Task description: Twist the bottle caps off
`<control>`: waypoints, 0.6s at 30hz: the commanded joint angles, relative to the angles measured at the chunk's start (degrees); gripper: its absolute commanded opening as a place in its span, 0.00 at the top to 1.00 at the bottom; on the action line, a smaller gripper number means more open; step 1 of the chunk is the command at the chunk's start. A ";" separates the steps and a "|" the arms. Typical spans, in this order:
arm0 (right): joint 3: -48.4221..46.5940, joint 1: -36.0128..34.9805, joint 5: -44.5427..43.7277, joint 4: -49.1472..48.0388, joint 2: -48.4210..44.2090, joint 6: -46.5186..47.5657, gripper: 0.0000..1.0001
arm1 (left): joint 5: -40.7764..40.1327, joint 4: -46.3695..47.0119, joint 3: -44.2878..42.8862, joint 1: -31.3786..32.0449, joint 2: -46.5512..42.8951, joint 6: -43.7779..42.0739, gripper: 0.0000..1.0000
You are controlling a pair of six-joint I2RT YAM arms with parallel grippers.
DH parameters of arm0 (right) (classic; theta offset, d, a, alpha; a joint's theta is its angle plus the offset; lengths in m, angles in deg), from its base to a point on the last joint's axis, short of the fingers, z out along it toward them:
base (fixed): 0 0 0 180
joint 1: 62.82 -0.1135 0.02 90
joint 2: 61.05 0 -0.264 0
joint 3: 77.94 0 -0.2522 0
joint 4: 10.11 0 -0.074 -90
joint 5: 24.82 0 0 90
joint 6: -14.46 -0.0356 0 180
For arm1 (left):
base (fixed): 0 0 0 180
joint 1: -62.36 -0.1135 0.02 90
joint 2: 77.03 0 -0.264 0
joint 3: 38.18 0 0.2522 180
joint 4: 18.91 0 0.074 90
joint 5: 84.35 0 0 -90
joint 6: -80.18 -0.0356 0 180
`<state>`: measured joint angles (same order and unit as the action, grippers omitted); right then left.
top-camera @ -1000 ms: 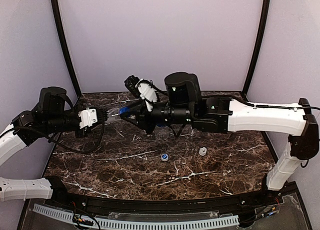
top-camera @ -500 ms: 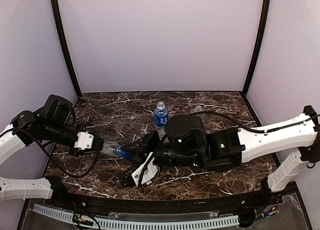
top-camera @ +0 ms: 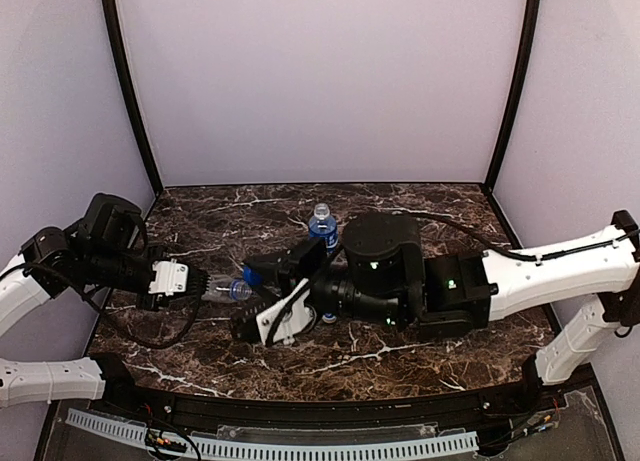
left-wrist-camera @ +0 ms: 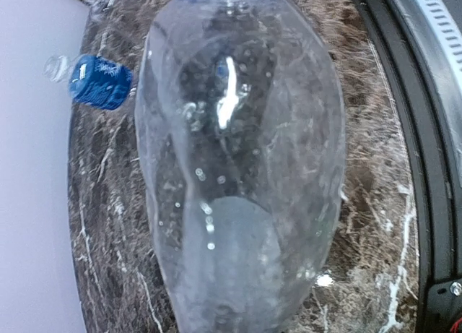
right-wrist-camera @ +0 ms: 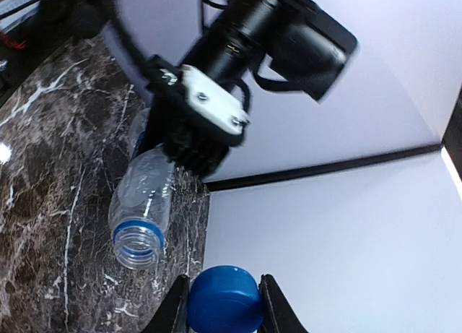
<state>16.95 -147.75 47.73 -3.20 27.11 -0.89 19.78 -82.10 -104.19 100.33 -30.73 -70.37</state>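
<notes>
While left tool (top-camera: 198, 282) grips uncapped bottle (left-wrist-camera: 238, 167), right tool (right-wrist-camera: 221, 305) pinches blue cap (right-wrist-camera: 225, 295).

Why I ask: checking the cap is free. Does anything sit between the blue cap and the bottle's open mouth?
Nothing visible. The right gripper holds the blue cap apart from the bottle, only air between them.

Both arms on my feed wear white shells on the long links and black housings at the joints. Behind its hand the right arm (top-camera: 540, 271) carries a fat black drum (top-camera: 380, 243) with small green lights glowing nearby. Behind the left gripper (top-camera: 203, 283) sits a white plate (right-wrist-camera: 213, 109) dotted with screws.
</notes>
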 commanded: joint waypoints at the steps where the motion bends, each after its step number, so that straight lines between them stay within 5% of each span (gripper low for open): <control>1: -8.37 6.17 0.34 8.23 2.21 -37.67 1.00 | -11.46 18.08 2.27 -2.63 -1.91 12.66 0.89; 8: -20.43 12.66 12.44 29.52 16.64 -65.91 1.00 | -17.83 31.29 3.00 -10.62 -6.35 32.59 0.86; 18: -50.39 13.74 11.55 49.35 47.08 -79.19 1.00 | -11.37 30.86 7.82 -18.36 -13.92 41.38 0.85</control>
<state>-25.35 -134.28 59.66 35.09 67.22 -72.21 5.35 -51.55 -98.66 83.42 -43.12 -33.22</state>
